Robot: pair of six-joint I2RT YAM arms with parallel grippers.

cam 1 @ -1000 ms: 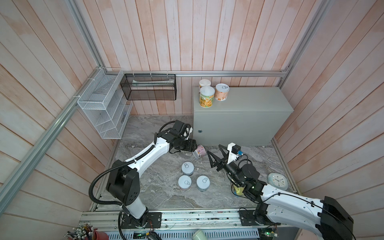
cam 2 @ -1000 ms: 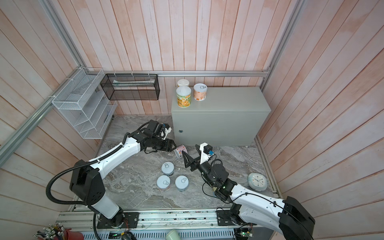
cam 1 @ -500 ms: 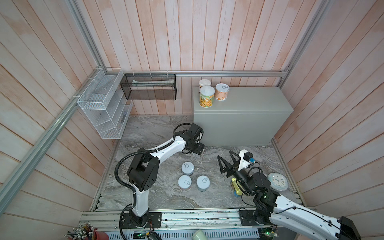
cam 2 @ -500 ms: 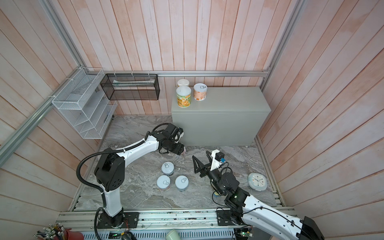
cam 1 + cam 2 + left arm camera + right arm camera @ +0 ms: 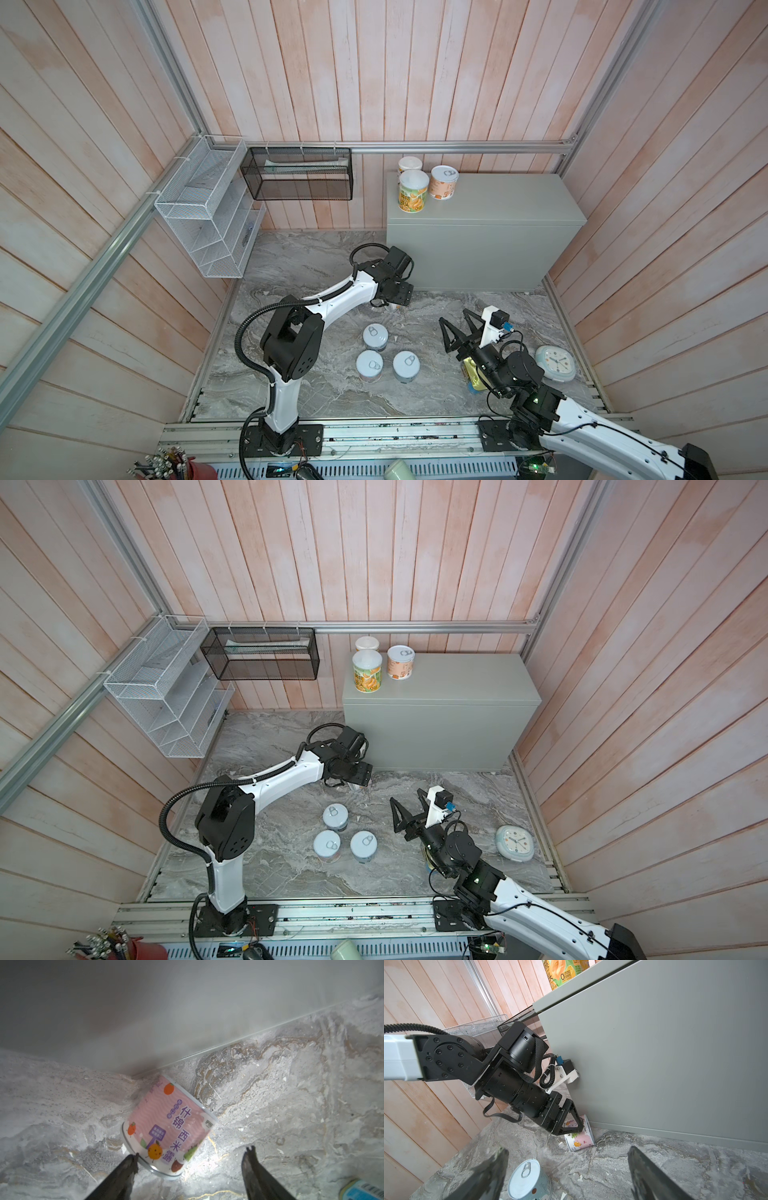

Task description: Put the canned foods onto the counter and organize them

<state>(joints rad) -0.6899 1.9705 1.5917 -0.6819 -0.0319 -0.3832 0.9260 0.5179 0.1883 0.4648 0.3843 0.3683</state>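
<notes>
The left arm (image 5: 332, 297) reaches forward, wrist tipped down, left gripper (image 5: 193, 1151) low, jaws parted. The right arm (image 5: 582, 424) bends, right gripper (image 5: 454, 316) raised, jaws wide.

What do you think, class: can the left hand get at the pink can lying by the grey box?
Probably yes: the left hand hangs open just over the pink can, nothing between. The grey box close behind may cramp it.

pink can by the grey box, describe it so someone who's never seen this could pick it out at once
Start at the big grey metal box against the back wall and drop to the marble floor at its front left corner. The pink can lies tipped over there, its label dotted with oranges, while the three pale blue cans nearby stand upright.
</notes>
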